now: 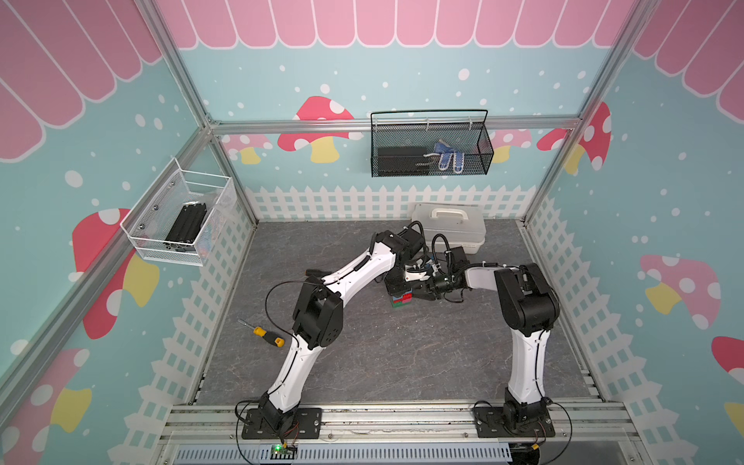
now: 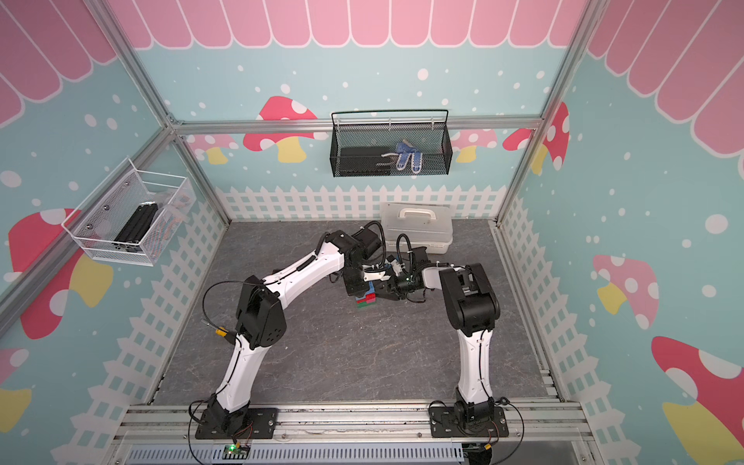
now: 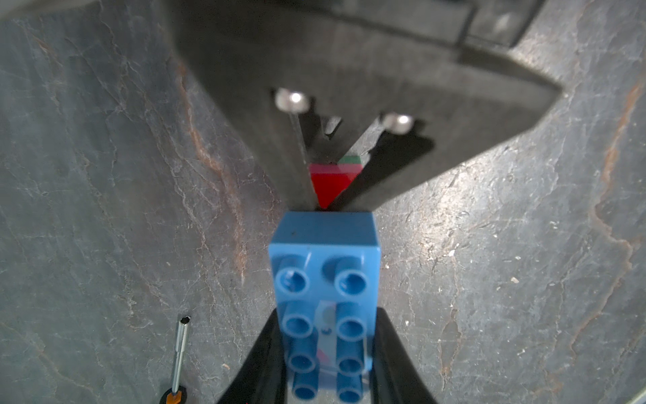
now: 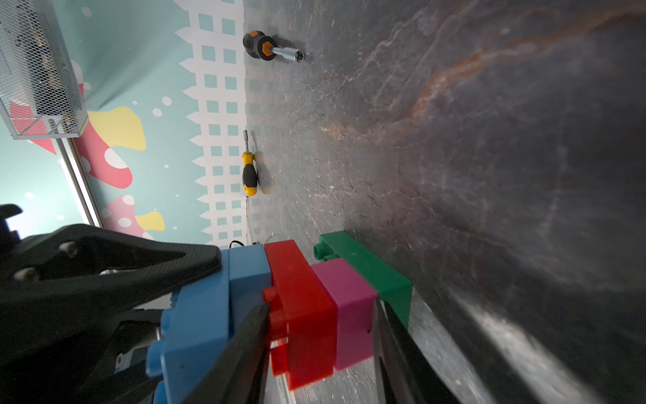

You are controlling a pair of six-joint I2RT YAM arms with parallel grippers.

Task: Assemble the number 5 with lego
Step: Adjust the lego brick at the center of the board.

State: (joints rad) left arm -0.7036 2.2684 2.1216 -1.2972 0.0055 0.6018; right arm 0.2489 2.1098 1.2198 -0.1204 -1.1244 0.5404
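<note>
5 stack (image 1: pixel 402 300) stands mid-table w/ all five layers on: green brick (image 4: pixel 363 262) at btm on the grey marbled tabletop (image 1: pixel 382 362), then pink brick (image 4: pixel 353 307), red brick (image 4: pixel 304 290), small blue brick (image 4: pixel 250 269), long blue brick (image 3: pixel 325 241) on top. Left gripper (image 3: pixel 327 314) is closed on the long blue brick from above; right gripper (image 4: pixel 320 304) clamps the stack across red + pink. Top looks seated, tho hard to confirm; prob. only letting go remains. Yellow screwdriver (image 1: pixel 269 337) lies well apart, white handled case (image 1: pixel 463 231) behind.

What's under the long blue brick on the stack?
A small blue brick, then red brick, pink brick, green brick. In the left wrist view the long blue brick hides the small blue.
</note>
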